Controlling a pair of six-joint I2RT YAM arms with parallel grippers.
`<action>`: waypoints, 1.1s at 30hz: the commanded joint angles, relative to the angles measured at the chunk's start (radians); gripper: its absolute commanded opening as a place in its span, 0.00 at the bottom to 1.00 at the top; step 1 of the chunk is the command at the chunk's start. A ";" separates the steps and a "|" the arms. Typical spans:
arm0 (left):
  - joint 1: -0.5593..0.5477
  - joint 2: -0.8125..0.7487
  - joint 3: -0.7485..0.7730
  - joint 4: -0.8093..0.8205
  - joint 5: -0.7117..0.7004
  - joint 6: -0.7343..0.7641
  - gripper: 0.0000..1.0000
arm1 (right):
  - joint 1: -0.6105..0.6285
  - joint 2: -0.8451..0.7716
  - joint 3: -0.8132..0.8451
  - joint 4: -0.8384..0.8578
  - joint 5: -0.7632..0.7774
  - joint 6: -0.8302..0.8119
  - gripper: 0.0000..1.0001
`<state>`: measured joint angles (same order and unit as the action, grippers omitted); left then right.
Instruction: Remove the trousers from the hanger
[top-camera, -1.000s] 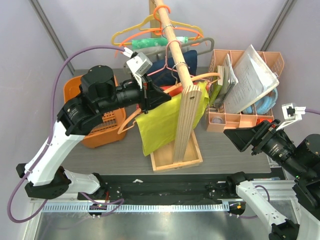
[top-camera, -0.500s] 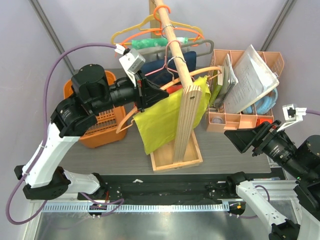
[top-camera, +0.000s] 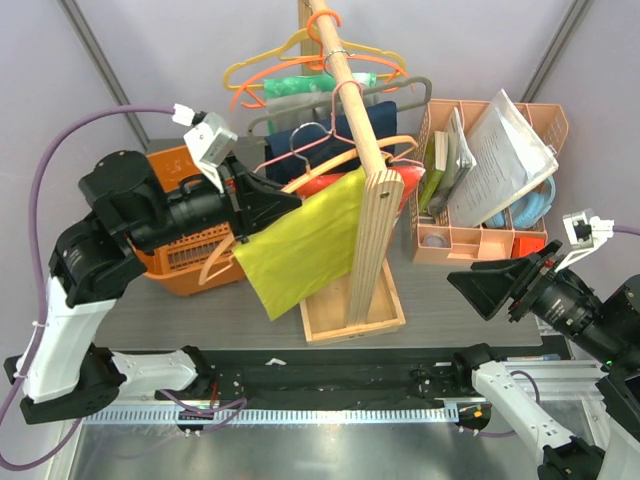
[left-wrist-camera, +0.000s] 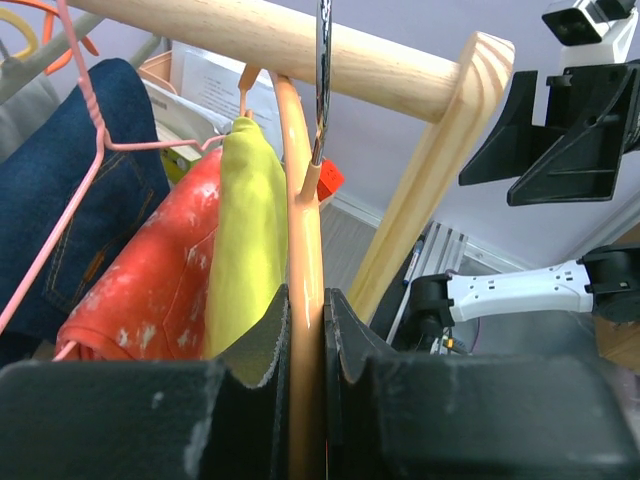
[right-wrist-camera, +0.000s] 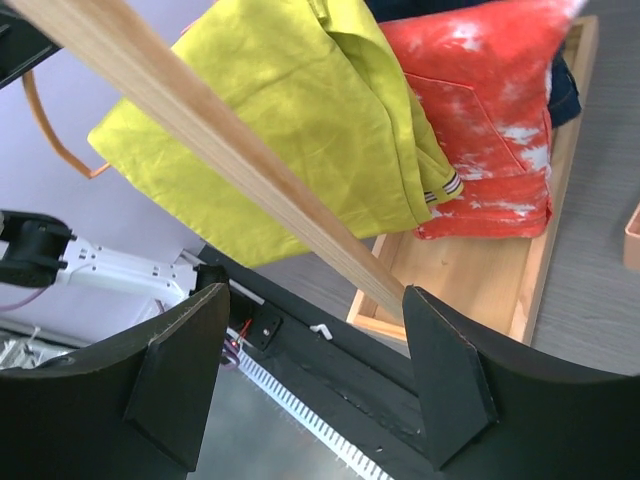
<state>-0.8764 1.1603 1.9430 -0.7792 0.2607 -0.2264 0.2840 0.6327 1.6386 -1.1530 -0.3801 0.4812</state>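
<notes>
My left fingers (left-wrist-camera: 240, 400) clamp the peach plastic hanger (left-wrist-camera: 303, 250), moving it away from the rail so my open right fingers (right-wrist-camera: 185, 380) can take the chartreuse fabric trousers (top-camera: 300, 245).

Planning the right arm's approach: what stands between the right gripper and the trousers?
The rack's slanted wooden post stands between the right gripper and the trousers, plain in the right wrist view.

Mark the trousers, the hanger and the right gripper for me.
trousers (top-camera: 300, 245): top view, middle of the yellow-green panel.
hanger (left-wrist-camera: 303, 230): left wrist view, upright peach bar, midway up.
right gripper (right-wrist-camera: 315, 310): right wrist view, midway between its open fingertips.
</notes>
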 joint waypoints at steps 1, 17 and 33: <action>0.004 -0.089 0.025 0.156 -0.015 0.025 0.00 | -0.002 0.045 0.084 -0.017 -0.135 -0.123 0.76; 0.002 -0.300 -0.127 0.029 -0.066 -0.033 0.00 | -0.034 0.265 0.329 0.154 -0.479 -0.005 0.74; 0.002 -0.370 -0.188 -0.015 -0.094 -0.031 0.00 | -0.321 0.518 0.690 0.856 -0.675 0.653 0.72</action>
<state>-0.8764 0.8185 1.7256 -0.9890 0.1715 -0.2722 -0.0250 1.1099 2.3089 -0.4873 -1.0061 0.9554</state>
